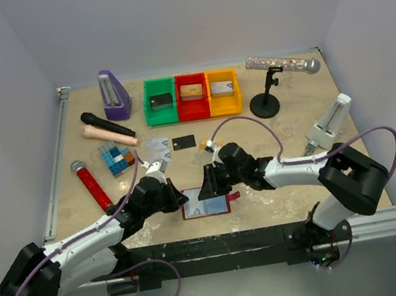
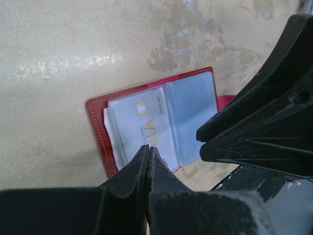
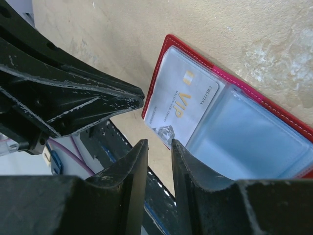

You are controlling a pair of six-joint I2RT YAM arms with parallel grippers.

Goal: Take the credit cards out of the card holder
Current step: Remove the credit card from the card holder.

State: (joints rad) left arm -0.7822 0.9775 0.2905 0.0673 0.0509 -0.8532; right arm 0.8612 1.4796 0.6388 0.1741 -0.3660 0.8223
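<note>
The dark red card holder [image 1: 206, 207] lies open on the table between my two grippers, its pale blue pockets facing up [image 2: 195, 112] [image 3: 244, 142]. A silvery credit card marked VIP [image 2: 142, 122] [image 3: 183, 103] sits in its left pocket. My left gripper [image 1: 179, 196] [image 2: 149, 147] is shut, its tips resting over that card's left edge; I see nothing between them. My right gripper [image 1: 208, 186] [image 3: 156, 144] hovers over the holder's middle, narrowly open and empty. A silvery card [image 1: 155, 144] and a black card [image 1: 183, 143] lie loose farther back.
Green [image 1: 160, 99], red [image 1: 190, 92] and yellow [image 1: 222, 87] trays line the back, beside a purple metronome [image 1: 114, 95]. A microphone stand [image 1: 264, 105] is at back right. A black microphone [image 1: 107, 125], a red one [image 1: 92, 184] and a tiled block [image 1: 116, 159] lie at left.
</note>
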